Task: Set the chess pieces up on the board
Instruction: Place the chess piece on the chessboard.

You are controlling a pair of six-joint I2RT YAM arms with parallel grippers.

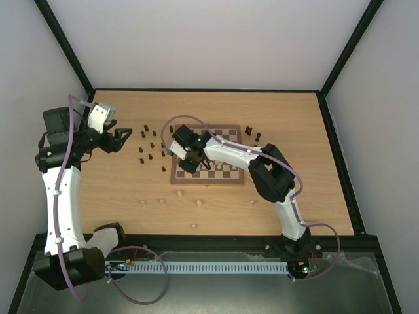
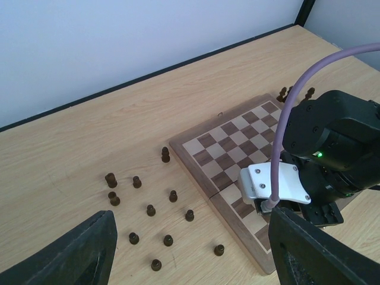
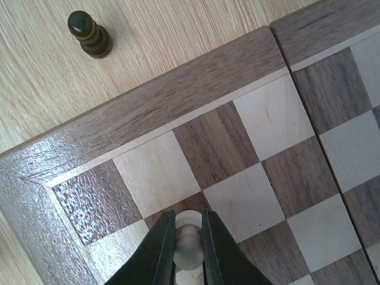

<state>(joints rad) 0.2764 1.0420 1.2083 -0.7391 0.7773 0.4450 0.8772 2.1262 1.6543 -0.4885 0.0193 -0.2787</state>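
Pinching a pale piece [image 3: 189,238] in my right gripper [image 3: 189,228] over the board [image 3: 196,77] near-left corner | left gripper [image 1: 121,139] spread above the table [image 1: 294,131], far left | dark pieces [image 2: 151,209] scattered left of the board, pale pieces [image 1: 198,203] loose near side | I judge setup partly done

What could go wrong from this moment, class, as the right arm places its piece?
The right gripper pinches the pale piece down to its base, but it might still tilt or topple on release. It sits near a corner of the board, and a dark pawn stands just off its rim; a sideways withdrawal could knock it over.
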